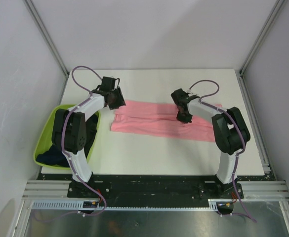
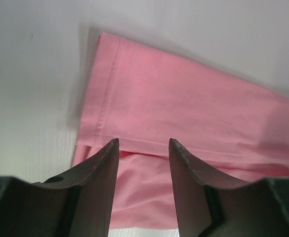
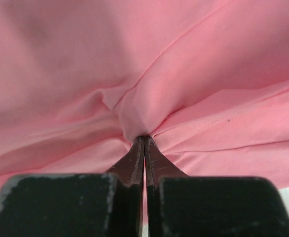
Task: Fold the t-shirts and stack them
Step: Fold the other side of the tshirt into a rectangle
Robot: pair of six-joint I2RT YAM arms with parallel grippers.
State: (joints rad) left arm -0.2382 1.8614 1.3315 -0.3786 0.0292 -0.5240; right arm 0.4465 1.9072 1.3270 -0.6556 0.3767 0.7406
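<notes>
Salmon-pink t-shirt [image 1: 154,123], lying as a long flattened band across the middle of the table [image 1: 154,158], its length running from near the left edge toward the right edge. The band shape suggests the sides are already turned in, so a crosswise fold is judged to be the step in hand. Right gripper [image 3: 144,139], jaws pressed together on a small pinch of the pink cloth, which bunches into radiating creases at the fingertips. The grip sits on the right-hand portion of the band, probably so that this end can be lifted and carried over the rest. Left gripper [image 2: 143,144], jaws parted to a moderate width and holding nothing, poised over the left end of the shirt just inside the stitched hem [image 2: 109,84], with a doubled edge of cloth crossing between the fingertips. The tips are held clear above the cloth. From this position it could either close on that edge or pin the end while the other end travels. Lime-green tub [image 1: 42,143], at the table's left edge beside the left arm's base, containing dark t-shirts [image 1: 53,157] in a loose heap. They appear unfolded and await their turn, so the task is judged to be at an early stage.
</notes>
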